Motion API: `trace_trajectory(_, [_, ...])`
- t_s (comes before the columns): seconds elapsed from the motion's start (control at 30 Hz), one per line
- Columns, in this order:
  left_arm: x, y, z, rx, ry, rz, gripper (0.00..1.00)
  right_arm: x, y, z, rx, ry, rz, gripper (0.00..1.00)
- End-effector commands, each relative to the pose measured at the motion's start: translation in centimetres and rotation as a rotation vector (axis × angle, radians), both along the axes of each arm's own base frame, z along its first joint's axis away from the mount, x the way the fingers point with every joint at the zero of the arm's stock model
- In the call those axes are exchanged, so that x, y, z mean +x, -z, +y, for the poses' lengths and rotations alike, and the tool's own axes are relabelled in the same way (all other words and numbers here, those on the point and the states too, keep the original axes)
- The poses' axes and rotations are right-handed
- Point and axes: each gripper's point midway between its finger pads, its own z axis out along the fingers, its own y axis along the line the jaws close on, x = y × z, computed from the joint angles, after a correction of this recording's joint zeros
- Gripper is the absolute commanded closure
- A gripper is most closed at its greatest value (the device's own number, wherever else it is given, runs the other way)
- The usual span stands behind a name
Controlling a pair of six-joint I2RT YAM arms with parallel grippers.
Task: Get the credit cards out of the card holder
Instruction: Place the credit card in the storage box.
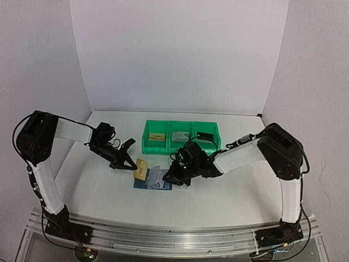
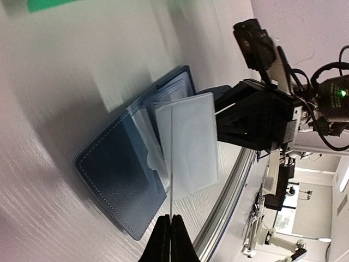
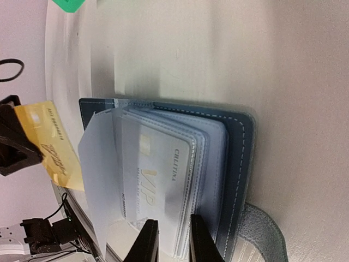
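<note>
Right wrist: "VIP" on sleeved card (image 3: 155, 177).

Right wrist view, centre: pale card (image 3: 158, 180) inside a clear sleeve of the blue wallet (image 3: 240, 164) reads "VIP" in gold and "CILITINA" along its edge; smaller print illegible. Gold card (image 3: 52, 144) at left: embossed characters, unreadable. Other views: no legible text.

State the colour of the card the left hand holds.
Tan-gold card, clearest in the right wrist view.

Strap (image 3: 260, 236) cut off; bin (image 3: 70, 4) blurred
</note>
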Motion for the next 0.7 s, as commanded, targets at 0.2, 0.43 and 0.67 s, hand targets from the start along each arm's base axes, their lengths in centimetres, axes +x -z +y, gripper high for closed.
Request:
trace_trajectory(0.2, [2.2, -7.1, 0.0, -0.007, 0.109, -0.311, 1.00, 2.0, -4.4, -2.9, -0.158, 0.035, -0.121, 0.74])
trace_trajectory(0.43, [2.3, -10.3, 0.2, 0.017, 0.259, -0.505, 1.00, 4.6, -12.3, -6.2, -0.229, 0.033, -0.416, 0.59])
trace_trajectory(0.67, [0.0, -13.7, -0.6, -0.038, 0.429, -0.635, 1.00, 3.7, -22.1, -1.5, -0.071, -0.343, -0.812, 0.37])
